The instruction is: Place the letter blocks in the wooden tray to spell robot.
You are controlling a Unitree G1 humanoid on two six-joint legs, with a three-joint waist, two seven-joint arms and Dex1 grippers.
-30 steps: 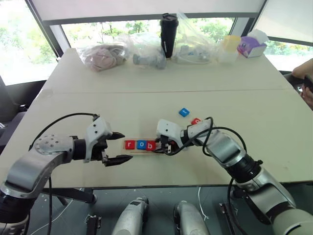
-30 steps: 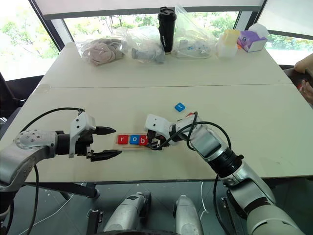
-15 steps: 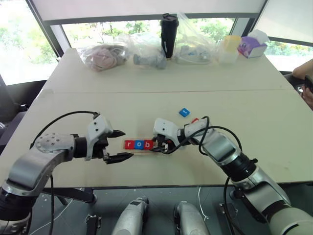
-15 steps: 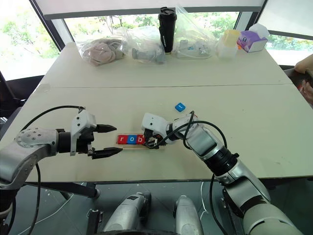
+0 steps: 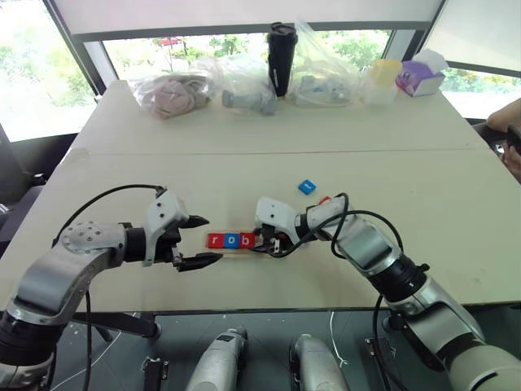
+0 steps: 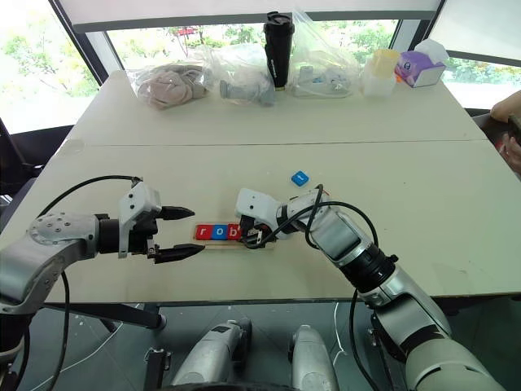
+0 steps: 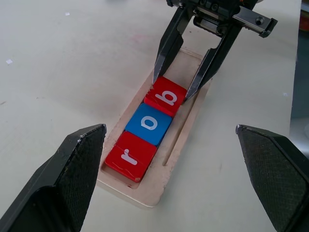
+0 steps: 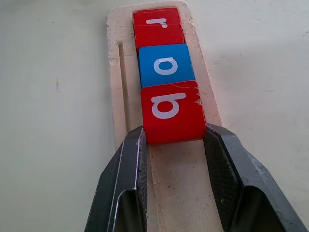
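Near the front edge of the table [image 5: 423, 171], between the two arms, lies the wooden tray [image 7: 181, 145], its long axis running across the robot from left to right; three letter blocks sit in a row at its left end — a red r [image 7: 130, 155], a blue o [image 7: 149, 123] and a red b [image 7: 166, 97], touching one another. The right gripper [image 8: 171, 145] is partly open at the end of the red b, one black finger [image 8: 126, 169] to each side, the tile already down in the tray beside the o. The left gripper [image 5: 195, 242] hovers just beyond the tray's left end, spread wide and holding nothing. A loose blue tile [image 5: 306, 186] lies on the table behind the tray, and what looks like another red one [image 5: 325, 200] peeks out from behind the right arm, though it is mostly hidden. These tiles look light, stiff and smooth-faced — likely to skate on the tabletop if nudged, so they are best pinched across two opposite edges, not pressed from above. The thin-rimmed tray probably slides easily too. Letters read upright from the robot's side, so each remaining tile would need that same facing.
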